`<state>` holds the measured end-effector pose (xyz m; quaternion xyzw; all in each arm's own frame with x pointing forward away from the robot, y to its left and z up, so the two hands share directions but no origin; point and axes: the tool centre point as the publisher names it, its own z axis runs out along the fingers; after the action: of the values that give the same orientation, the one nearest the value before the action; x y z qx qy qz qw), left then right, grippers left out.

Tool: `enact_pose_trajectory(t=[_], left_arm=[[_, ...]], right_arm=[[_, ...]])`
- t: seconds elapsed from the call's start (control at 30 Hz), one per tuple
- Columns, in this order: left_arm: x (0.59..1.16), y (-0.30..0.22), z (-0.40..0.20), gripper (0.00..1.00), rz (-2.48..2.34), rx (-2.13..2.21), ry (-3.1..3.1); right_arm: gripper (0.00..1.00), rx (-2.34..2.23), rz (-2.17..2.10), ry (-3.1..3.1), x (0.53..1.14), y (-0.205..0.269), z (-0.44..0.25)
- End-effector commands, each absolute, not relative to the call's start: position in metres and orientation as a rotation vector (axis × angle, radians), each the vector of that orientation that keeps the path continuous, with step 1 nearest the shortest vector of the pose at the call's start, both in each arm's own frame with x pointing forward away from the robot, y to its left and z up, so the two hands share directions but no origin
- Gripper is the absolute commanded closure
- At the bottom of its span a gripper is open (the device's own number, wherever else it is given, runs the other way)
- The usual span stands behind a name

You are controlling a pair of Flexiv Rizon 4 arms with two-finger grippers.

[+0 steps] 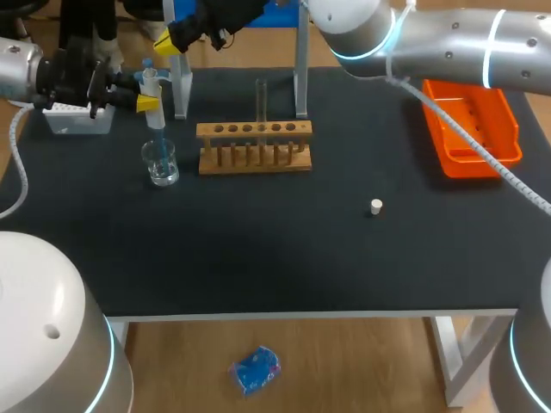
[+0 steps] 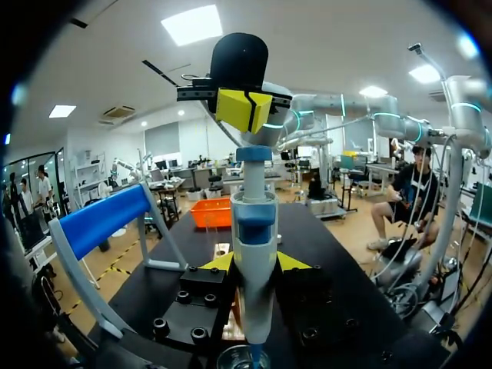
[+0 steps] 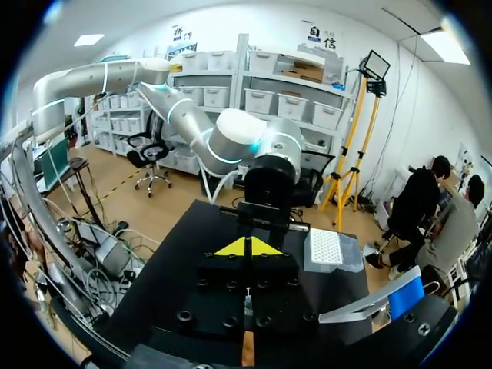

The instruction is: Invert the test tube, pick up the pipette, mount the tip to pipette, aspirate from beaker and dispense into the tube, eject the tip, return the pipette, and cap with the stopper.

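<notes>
On the far left of the black-topped table [image 1: 258, 258], the left gripper [image 2: 254, 263] has its yellow-tipped fingers clamped on either side of a white and blue plastic pipette [image 2: 254, 223]. It holds the pipette upright. The pipette's lower end dips into a small clear glass beaker [image 1: 160, 162] that stands just left of a wooden test tube rack [image 1: 254, 148].

The right arm reaches all the way across from the right side. The right gripper [image 1: 166, 40] hangs directly over the pipette's blue plunger cap [image 2: 254, 154] with its two yellow tips pressed together and nothing between them. It is not resting on the cap; there is a visible gap between them.

A clear glass test tube [image 1: 261, 96] stands upright in the rack's far row, near the middle. A small white cylindrical stopper [image 1: 376, 206] lies by itself on the bare tabletop, well to the right of the rack and nearer the front edge.

A white tip box [image 1: 77, 119] sits at the far left edge, just behind the left gripper. A white-posted stand with a blue top bar [image 1: 300, 77] rises behind the rack. An orange plastic tray [image 1: 472, 129] lies on the far right of the table.
</notes>
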<state>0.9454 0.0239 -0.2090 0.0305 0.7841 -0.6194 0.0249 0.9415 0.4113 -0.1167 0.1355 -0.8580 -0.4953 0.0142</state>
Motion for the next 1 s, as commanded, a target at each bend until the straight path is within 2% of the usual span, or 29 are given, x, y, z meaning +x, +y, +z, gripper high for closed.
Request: enact_pose_trajectory(t=[0.03,1.0], left_arm=[[0.944,0.024,-0.208,1.00,-1.912,0.092,2.425],[0.944,0.024,-0.208,1.00,-1.912,0.092,2.425]], right_arm=[[1.00,0.438,-1.526,-2.665,0.945,0.418,-0.114],[1.00,0.464,-1.491,-2.640,0.939,0.432,-0.125]])
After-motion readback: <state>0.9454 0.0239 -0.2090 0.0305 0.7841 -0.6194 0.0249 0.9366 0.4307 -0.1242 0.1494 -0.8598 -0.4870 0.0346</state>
